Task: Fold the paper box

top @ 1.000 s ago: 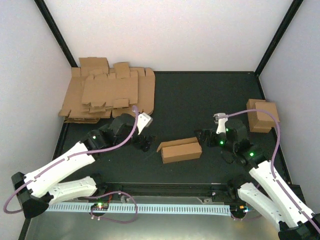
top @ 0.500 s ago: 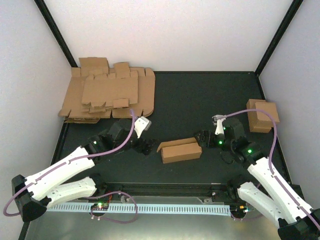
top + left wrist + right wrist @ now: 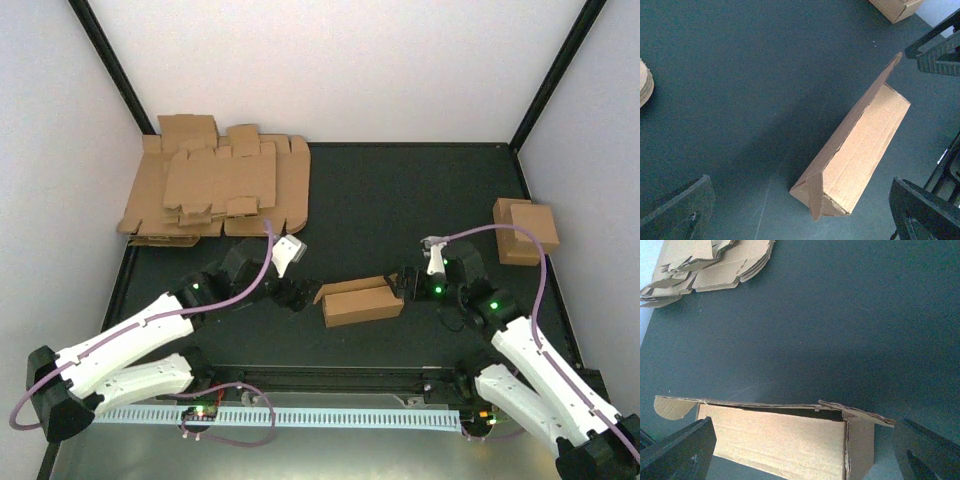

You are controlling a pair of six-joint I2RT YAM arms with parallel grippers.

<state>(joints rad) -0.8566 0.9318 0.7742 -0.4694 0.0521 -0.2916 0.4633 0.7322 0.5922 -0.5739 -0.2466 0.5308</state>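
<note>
Now nearly formed, the box lies on its long side just toward 6 o'clock from the middle of the table. It is a slim, oblong carton of plain brown cardboard with a faintly ribbed, matte face. Its lid is not tucked: a dark gap runs under the lid's long edge. A rounded tab juts from one end in the right wrist view, and a triangular end flap stands out in the left wrist view.

The left gripper sits at the box's 9 o'clock and the right gripper at its 3 o'clock. Both have their jaws spread wide and hold nothing, the black fingers bracketing the box in each wrist view. Whether either finger touches the cardboard cannot be told.

A ragged pile of flat die-cut blanks lies at 10 o'clock on the dark, smooth tabletop. Two closed cartons sit at 3 o'clock.

Compared with a second ago, both grippers have closed in on the box's ends. The left one has come in from 9 o'clock and the right one has come down a little. The box itself has not shifted.
</note>
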